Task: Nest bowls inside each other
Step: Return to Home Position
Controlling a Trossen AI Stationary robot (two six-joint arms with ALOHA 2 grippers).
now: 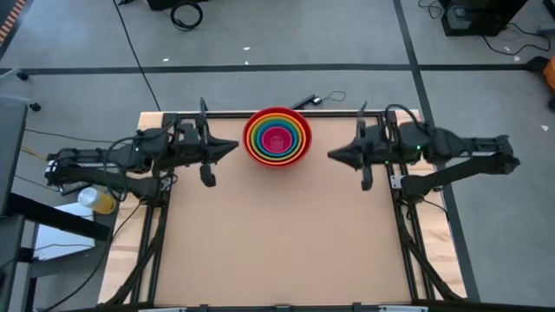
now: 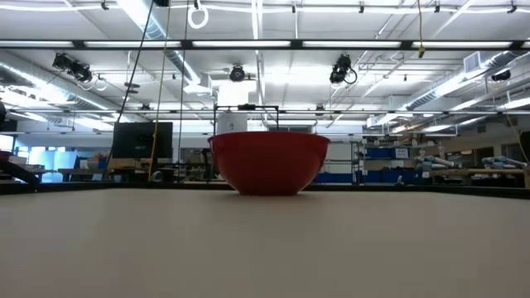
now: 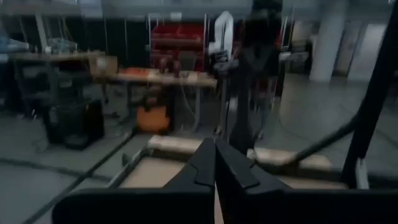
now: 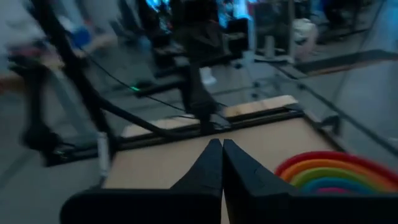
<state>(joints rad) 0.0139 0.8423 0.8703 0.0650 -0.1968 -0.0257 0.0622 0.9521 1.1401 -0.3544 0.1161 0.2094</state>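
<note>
The left end effector (image 1: 232, 148) and right end effector (image 1: 333, 156) face each other; both are closed.

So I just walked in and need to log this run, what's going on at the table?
Nothing is being handled. The bowls sit nested in one stack on the table, red bowl outermost, pink bowl in the middle. The left gripper and right gripper hang either side of it, both shut, empty and clear of it.

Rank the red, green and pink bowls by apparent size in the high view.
1. red bowl, the outermost ring.
2. green bowl, nested midway.
3. pink bowl, at the centre.
They sit nested together, so camera distance hardly skews this.
</note>
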